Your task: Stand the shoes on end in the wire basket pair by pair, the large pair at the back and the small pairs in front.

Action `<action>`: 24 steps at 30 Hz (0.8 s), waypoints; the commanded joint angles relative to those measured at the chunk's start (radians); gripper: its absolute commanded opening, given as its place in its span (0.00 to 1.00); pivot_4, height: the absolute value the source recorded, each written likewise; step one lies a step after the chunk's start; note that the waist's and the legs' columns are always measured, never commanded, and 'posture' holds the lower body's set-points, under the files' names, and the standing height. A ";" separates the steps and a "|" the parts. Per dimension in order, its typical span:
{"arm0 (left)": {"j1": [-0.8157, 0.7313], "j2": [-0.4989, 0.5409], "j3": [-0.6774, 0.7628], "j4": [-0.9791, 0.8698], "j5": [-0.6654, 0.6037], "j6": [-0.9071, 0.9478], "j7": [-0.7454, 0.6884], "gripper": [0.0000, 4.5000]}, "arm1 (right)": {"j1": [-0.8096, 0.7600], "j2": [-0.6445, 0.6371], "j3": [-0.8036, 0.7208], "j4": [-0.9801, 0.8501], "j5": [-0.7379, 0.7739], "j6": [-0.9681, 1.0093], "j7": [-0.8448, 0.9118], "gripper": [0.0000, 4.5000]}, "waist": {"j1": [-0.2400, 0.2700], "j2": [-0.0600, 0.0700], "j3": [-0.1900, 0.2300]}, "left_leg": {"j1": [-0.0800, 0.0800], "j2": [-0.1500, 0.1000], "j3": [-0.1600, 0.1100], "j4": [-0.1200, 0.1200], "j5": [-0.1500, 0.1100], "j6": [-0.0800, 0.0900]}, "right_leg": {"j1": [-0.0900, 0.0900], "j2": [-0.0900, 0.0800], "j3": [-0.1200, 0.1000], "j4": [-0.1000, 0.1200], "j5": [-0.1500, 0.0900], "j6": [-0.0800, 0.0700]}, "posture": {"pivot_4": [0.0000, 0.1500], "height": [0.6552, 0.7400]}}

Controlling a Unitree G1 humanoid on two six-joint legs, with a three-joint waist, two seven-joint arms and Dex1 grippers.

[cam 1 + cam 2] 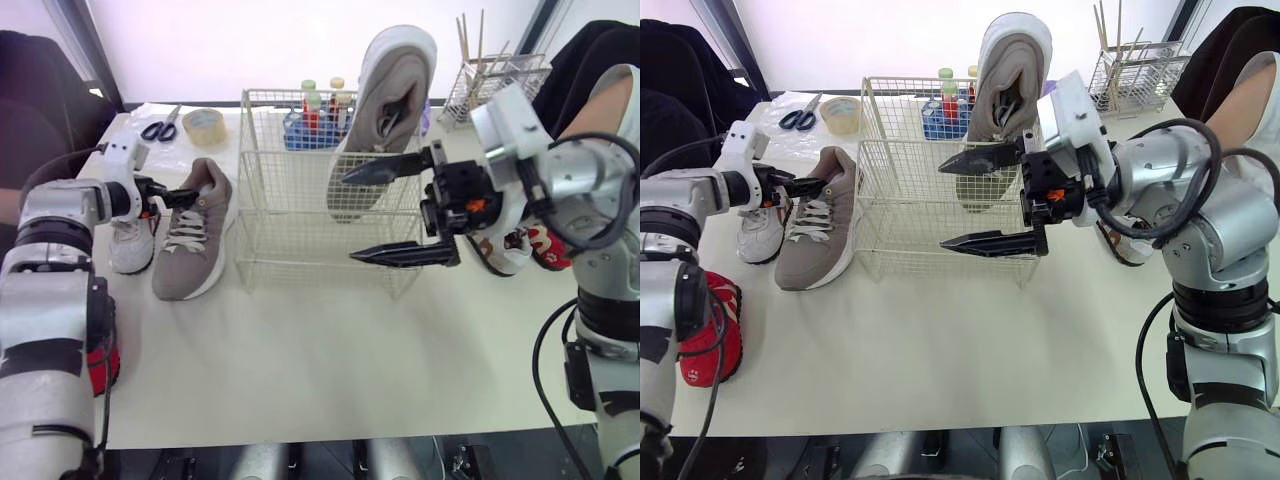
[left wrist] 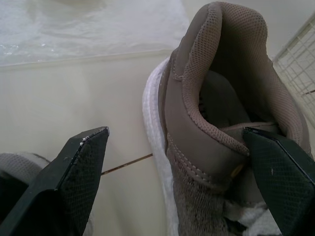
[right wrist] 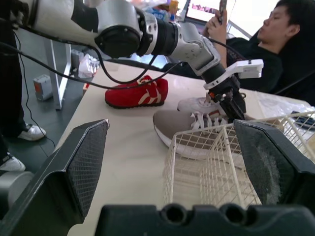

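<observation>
Gaping around the heel of the shoe [image 1: 195, 245] lying at the basket's [image 1: 290, 230] 9 o'clock, the left gripper [image 1: 188, 196] grips nothing (one finger sits at the collar opening). Its mate [image 1: 390, 90] stands on end at the basket's 1 o'clock; the right gripper [image 1: 350, 218] hovers wide open at 4 o'clock.

A cream worktop [image 1: 330, 370] stands before a brightly lit white wall [image 1: 250, 40], a black chair [image 1: 30, 100] at its far left corner; a seated person [image 3: 275, 39] holds a phone [image 3: 222, 7].
</observation>
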 commanded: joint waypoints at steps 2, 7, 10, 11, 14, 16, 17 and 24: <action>-0.025 -0.022 0.040 0.019 0.043 -0.044 0.075 1.00 | 0.007 -0.016 -0.022 -0.069 0.032 0.028 -0.053 0.98 | 0.001 0.000 0.000 | 0.000 0.000 0.000 0.001 -0.001 0.001 | 0.001 -0.001 0.000 -0.001 0.001 0.001 | 1.00 1.00; -0.013 -0.044 0.075 0.032 0.070 -0.051 0.137 0.73 | 0.017 -0.032 -0.028 -0.091 0.048 0.045 -0.081 1.00 | 0.003 -0.001 -0.001 | 0.000 -0.001 0.000 0.003 -0.001 0.002 | 0.002 -0.001 0.000 -0.002 0.001 0.002 | 1.00 1.00; -0.026 -0.045 0.103 0.030 0.066 -0.047 0.131 0.41 | 0.012 -0.046 -0.032 -0.089 0.054 0.048 -0.081 1.00 | 0.001 -0.001 -0.001 | 0.000 -0.001 0.000 0.003 -0.001 0.002 | 0.002 -0.001 0.000 -0.002 0.001 0.002 | 1.00 1.00; -0.032 -0.043 0.115 0.028 0.063 -0.047 0.131 0.29 | 0.011 -0.052 -0.031 -0.087 0.052 0.046 -0.079 1.00 | -0.001 -0.001 -0.001 | 0.000 0.000 0.000 0.002 -0.001 0.002 | 0.002 -0.001 0.000 -0.001 0.001 0.002 | 1.00 1.00; -0.061 -0.029 0.156 0.020 0.047 -0.047 0.131 0.02 | 0.013 -0.065 -0.027 -0.075 0.043 0.034 -0.072 1.00 | -0.002 -0.001 -0.001 | 0.000 0.000 0.000 0.002 -0.001 0.002 | 0.002 0.000 0.000 -0.001 0.001 0.002 | 1.00 1.00; -0.082 -0.019 0.177 0.011 0.042 -0.056 0.126 0.02 | 0.013 -0.068 -0.027 -0.067 0.040 0.028 -0.068 1.00 | -0.001 -0.002 0.000 | 0.000 0.000 0.000 0.002 -0.001 0.002 | 0.001 0.000 0.000 -0.002 0.001 0.002 | 1.00 1.00; -0.117 -0.002 0.199 -0.006 0.028 -0.071 0.122 0.02 | 0.011 -0.073 -0.025 -0.056 0.032 0.023 -0.063 1.00 | 0.000 -0.003 0.000 | -0.001 0.000 0.000 0.002 -0.001 0.002 | 0.001 0.000 0.000 -0.001 0.001 0.003 | 1.00 1.00; -0.305 0.065 0.326 -0.161 -0.052 -0.253 0.188 0.02 | 0.018 -0.109 -0.028 0.005 -0.002 -0.015 -0.034 1.00 | 0.001 -0.012 0.004 | -0.010 -0.001 -0.001 0.005 0.001 -0.002 | -0.004 -0.001 -0.002 -0.003 0.003 0.004 | 1.00 1.00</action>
